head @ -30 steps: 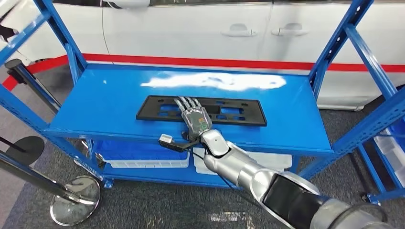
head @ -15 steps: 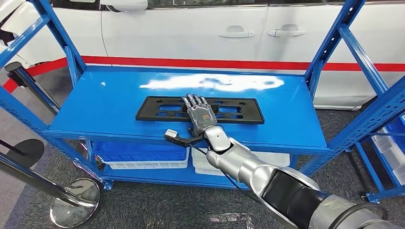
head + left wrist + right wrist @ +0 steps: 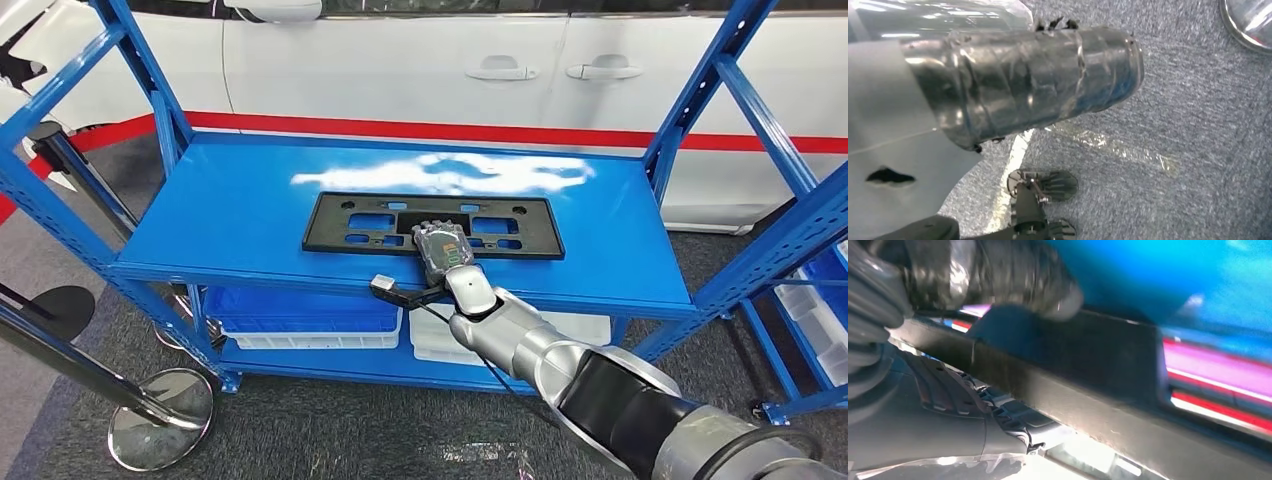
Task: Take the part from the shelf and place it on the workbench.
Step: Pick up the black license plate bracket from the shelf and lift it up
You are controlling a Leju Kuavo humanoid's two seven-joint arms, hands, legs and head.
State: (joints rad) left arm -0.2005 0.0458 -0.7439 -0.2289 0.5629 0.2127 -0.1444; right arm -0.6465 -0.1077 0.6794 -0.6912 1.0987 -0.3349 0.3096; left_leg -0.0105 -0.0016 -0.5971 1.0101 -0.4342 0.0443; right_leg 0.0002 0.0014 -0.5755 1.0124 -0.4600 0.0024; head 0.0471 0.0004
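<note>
A flat black part [image 3: 432, 224] lies on the blue shelf [image 3: 230, 215], nearer its front edge than its back and about midway between its side edges. The right hand [image 3: 443, 246] rests on the part's near edge, fingers [image 3: 432, 232] curled down over it; the right wrist view shows them wrapped around that edge [image 3: 1058, 360]. The left hand's state cannot be told.

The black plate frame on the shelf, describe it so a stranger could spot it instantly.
Find the blue metal shelf standing before the white car. On its top level lies a long flat black plate frame with rectangular cutouts, the right hand resting on its near edge. It is the one black item on that level.
</note>
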